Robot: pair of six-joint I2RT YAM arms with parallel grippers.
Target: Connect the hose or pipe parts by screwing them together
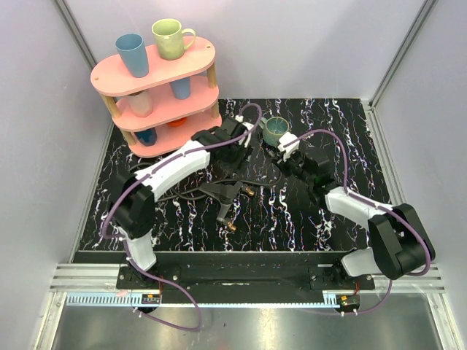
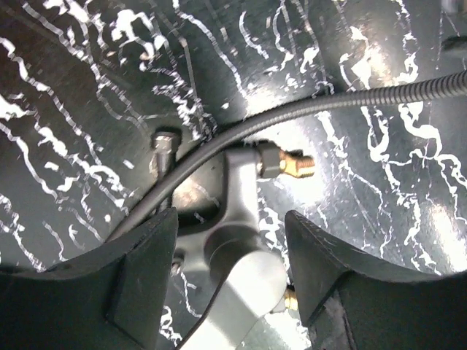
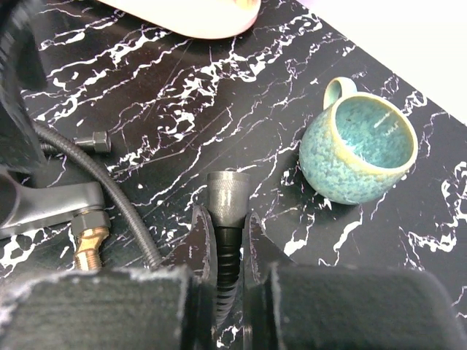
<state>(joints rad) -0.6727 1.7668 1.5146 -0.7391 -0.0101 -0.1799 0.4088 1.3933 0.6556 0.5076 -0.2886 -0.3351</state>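
1. Top external view: the left gripper point(image 1: 239, 149) hangs over the middle of the table point(image 1: 328, 219). The grey fan-shaped piece point(image 1: 226, 191) lies just nearer the arm bases than its fingers, and black hose loops point(image 1: 186, 191) curl to that piece's left. The right gripper point(image 1: 281, 153) is just beside the left one. A teal mug point(image 1: 276, 130) stands close beyond it. Further left of the left gripper, a pink rack point(image 1: 157, 69) carries a blue cup point(image 1: 133, 55) and a green mug point(image 1: 169, 38) on its top tier, with more cups on the two tiers below.

2. Left wrist view: the left gripper point(image 2: 230, 270) stands open and holds nothing. The grey fan-shaped piece point(image 2: 237, 233) lies on the table between its fingers point(image 2: 139, 292). Its brass fitting point(image 2: 293, 164) points away to the right, ahead of the fingertips. A braided hose point(image 2: 365, 98) arcs across beyond the piece.

3. Right wrist view: the right gripper point(image 3: 228, 244) is clamped on a ribbed hose point(image 3: 228, 251). The hose's grey knurled end point(image 3: 228, 193) sticks out past the fingertips. The teal mug point(image 3: 357, 149) lies ahead to the right, its glazed inside facing the camera. To the left lie the grey fan-shaped piece point(image 3: 51, 204), a brass fitting point(image 3: 89, 246) and the braided hose point(image 3: 120, 204).
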